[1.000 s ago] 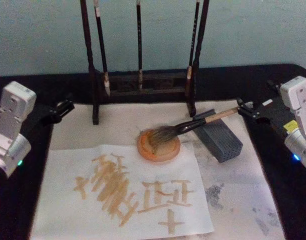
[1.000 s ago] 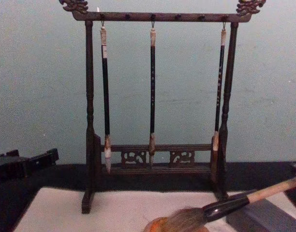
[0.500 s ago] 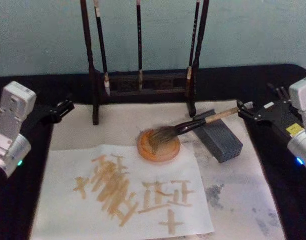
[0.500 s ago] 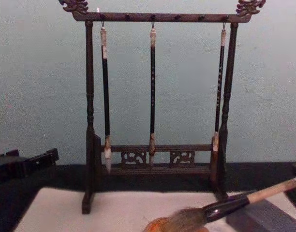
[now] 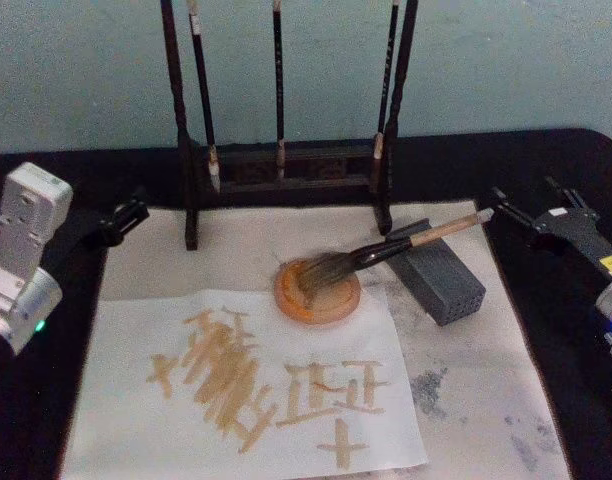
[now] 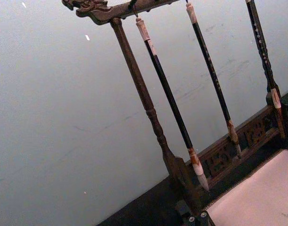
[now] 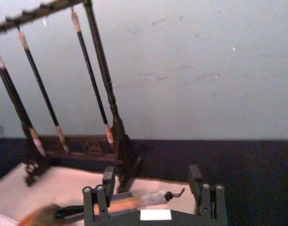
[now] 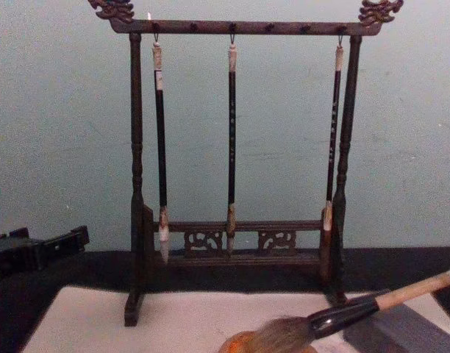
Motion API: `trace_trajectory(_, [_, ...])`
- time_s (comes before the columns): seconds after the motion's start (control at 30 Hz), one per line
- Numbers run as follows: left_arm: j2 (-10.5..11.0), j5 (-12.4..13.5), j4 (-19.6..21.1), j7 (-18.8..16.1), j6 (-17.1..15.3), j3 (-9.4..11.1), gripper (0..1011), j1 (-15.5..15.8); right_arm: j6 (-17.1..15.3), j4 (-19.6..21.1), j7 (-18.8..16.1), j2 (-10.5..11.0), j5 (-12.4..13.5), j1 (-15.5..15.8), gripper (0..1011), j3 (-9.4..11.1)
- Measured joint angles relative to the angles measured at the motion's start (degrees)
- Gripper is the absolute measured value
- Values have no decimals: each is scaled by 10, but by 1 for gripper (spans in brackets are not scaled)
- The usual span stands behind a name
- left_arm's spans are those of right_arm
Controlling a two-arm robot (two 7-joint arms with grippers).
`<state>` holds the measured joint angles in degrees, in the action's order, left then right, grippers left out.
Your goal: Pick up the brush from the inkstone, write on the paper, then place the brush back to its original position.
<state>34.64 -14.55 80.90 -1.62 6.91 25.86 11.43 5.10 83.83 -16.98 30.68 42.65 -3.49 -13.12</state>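
The brush (image 5: 386,249) lies with its bushy bristles in the round orange-brown inkstone (image 5: 338,302). Its tan handle rests across the grey block (image 5: 441,278), with the pale end cap pointing right. My right gripper (image 5: 526,196) stands open just to the right of that end cap, apart from it. In the right wrist view the end cap (image 7: 156,197) shows beyond the spread fingers (image 7: 108,181). The paper (image 5: 126,340) lies in front of the inkstone and carries tan brush strokes. At the mat's left edge, my left gripper (image 5: 132,212) is parked and open.
A dark wooden rack (image 5: 286,160) with three slim hanging brushes stands behind the inkstone. A pale felt mat (image 5: 486,400) with grey stains lies under everything, on a black table. In the chest view the rack (image 8: 232,243) rises behind the brush (image 8: 343,312).
My right gripper has drawn back to the right, away from the brush's end cap. The brush stays on the inkstone and block. The left arm has not moved.
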Motion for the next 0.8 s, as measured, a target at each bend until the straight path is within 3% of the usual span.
trace_trajectory(0.03, [0, 0, 0, 0, 0, 0, 1002, 0, 0, 0, 0, 0, 0, 0, 1001, 0])
trace_trajectory(0.13, [0, 0, 0, 0, 0, 0, 1002, 0, -21, -3, -31, -13, 50, 8, 1001, 19])
trace_trajectory(0.17, [0, 0, 0, 0, 0, 0, 1002, 0, -21, -3, -31, -13, 50, 8, 1001, 19])
trace_trajectory(0.33, [0, 0, 0, 0, 0, 0, 1002, 0, -43, -17, -65, -33, 118, 16, 1001, 43])
trace_trajectory(0.37, [0, 0, 0, 0, 0, 0, 1002, 0, -43, -17, -65, -33, 118, 16, 1001, 43])
trace_trajectory(0.63, [0, 0, 0, 0, 0, 0, 1002, 0, -58, -34, -81, -53, 204, 27, 1001, 65])
trace_trajectory(0.8, [0, 0, 0, 0, 0, 0, 1002, 0, -59, -41, -85, -60, 233, 31, 1001, 70])
